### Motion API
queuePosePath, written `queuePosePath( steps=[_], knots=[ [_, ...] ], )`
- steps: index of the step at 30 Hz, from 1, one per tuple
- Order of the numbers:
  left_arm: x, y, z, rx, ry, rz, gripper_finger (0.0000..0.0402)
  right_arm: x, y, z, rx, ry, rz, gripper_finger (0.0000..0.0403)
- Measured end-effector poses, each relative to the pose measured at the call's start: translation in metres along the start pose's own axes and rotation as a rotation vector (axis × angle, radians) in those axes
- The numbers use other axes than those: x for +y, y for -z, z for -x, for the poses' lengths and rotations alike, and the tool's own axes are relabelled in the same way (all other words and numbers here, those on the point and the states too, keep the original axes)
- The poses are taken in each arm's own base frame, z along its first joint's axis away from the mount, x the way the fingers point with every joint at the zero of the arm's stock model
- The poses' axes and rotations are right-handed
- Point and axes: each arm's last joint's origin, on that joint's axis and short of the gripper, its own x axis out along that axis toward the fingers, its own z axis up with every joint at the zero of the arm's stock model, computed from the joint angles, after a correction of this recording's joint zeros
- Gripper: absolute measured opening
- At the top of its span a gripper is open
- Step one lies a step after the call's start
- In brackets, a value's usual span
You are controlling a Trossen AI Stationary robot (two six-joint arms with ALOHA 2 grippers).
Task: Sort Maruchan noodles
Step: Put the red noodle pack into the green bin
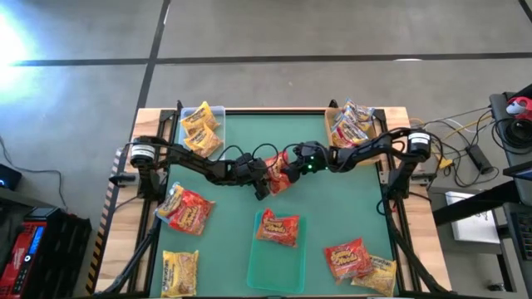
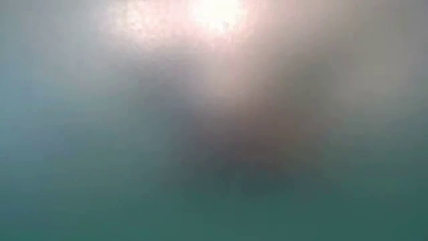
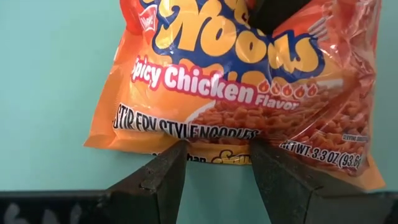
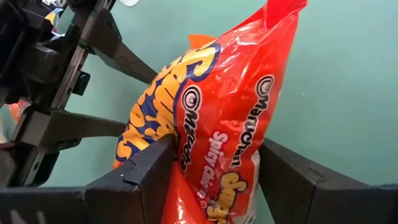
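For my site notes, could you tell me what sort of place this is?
Probably a robotics lab or workshop: a green-topped table on a bare concrete floor, with loose cables beside it and ramen packets laid out for sorting.

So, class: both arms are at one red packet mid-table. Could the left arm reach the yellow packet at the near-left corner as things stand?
Probably yes. The left gripper has its jaws part open at the edge of the red Spicy Chicken packet, which the right gripper has between its part-open fingers. The yellow packet lies uncovered, so the way is free.

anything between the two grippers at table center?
Yes: one red-orange packet. High view shows the left gripper and right gripper meeting on it; both wrist views show each gripper's fingers part open at the same Spicy Chicken packet.
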Motion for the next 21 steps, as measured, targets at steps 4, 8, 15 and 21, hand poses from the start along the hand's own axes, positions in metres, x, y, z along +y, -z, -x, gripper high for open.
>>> queuePosePath(
  steps=[4,8,15,21],
  knots=[
    [0.0002,0.0005,0.0,0.0,0.0,0.0,0.0166,0.0005,-0.0011,-0.0029,0.002,-0.002,0.009,0.0205],
    [0.0003,0.0009,0.0,0.0,0.0,0.0,0.0166,0.0006,-0.0012,-0.0029,0.003,-0.003,0.011,0.0188],
    [0.0003,0.001,0.0,0.0,-0.001,0.0,0.0166,0.0024,-0.0022,-0.0014,0.01,-0.024,0.022,0.011],
    [0.0004,-0.0008,0.0017,-0.001,-0.002,0.0,0.0166,0.0049,-0.0042,0.0013,0.004,-0.035,0.053,0.0057]
  ],
)
